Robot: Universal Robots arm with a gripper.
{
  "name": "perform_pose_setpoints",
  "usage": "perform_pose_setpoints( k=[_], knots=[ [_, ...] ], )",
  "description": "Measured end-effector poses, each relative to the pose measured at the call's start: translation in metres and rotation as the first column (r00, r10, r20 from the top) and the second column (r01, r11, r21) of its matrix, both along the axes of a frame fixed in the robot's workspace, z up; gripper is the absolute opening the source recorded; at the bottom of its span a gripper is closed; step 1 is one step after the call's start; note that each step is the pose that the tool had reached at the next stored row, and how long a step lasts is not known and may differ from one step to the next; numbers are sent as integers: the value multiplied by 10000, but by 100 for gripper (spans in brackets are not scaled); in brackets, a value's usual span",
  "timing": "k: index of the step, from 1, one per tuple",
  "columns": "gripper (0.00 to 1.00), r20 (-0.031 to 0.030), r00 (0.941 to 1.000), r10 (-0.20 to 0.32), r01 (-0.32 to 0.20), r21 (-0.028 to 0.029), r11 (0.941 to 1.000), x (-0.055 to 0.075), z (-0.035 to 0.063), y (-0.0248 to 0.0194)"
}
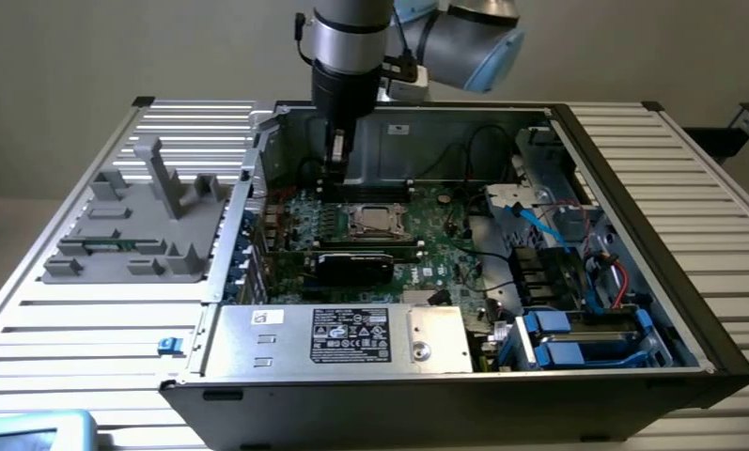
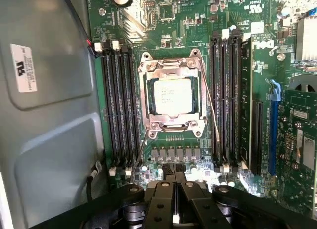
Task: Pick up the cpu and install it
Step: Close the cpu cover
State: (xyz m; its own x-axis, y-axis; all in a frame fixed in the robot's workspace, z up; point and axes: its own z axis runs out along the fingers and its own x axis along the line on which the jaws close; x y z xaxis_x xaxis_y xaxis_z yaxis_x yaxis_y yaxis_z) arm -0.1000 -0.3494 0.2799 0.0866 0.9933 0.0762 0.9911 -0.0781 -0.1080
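The hand (image 2: 174, 188) hangs clenched, grasping nothing, over the motherboard (image 2: 173, 21); the cpu (image 2: 171, 96) sits inside its socket frame (image 2: 144, 97).

- Green circuit board (image 2: 188, 16): a white "DELL" logo (image 2: 261, 44) is printed beside the memory slots.
- White sticker (image 2: 23, 68) on the grey case wall (image 2: 54, 154): black certification mark, fine print unreadable.
- Chip (image 2: 170, 96): faint print, illegible.
- Black label (image 1: 349, 335) on the silver power supply box (image 1: 440, 340): white print, illegible.
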Motion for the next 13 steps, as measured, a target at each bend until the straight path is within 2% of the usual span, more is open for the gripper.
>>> perform_pose_setpoints(
  k=[8,13],
  knots=[
    [11,-1,10000,0,0,-1,10000,-5,362,0],
    [11,-4,10000,0,0,1,10000,-4,380,0]
  ],
)
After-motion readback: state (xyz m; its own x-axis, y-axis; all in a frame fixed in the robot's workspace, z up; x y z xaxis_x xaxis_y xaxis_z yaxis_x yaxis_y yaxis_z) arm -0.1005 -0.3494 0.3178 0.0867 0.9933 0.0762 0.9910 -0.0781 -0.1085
